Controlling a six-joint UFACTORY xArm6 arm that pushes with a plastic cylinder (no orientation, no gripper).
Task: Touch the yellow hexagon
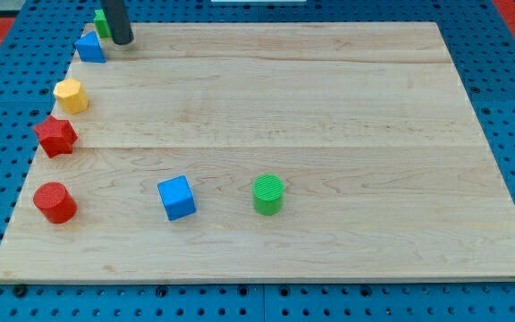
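Note:
The yellow hexagon [71,95] sits near the board's left edge, in the upper part of the view. My tip [122,41] is at the view's top left, up and to the right of the hexagon and apart from it. The tip stands just right of a blue block [89,47] and next to a green block [102,22] that the rod partly hides.
A red star-shaped block [55,136] and a red cylinder [55,202] lie along the left edge below the hexagon. A blue cube [177,198] and a green cylinder [269,194] sit lower middle. The wooden board [329,107] rests on a blue pegboard.

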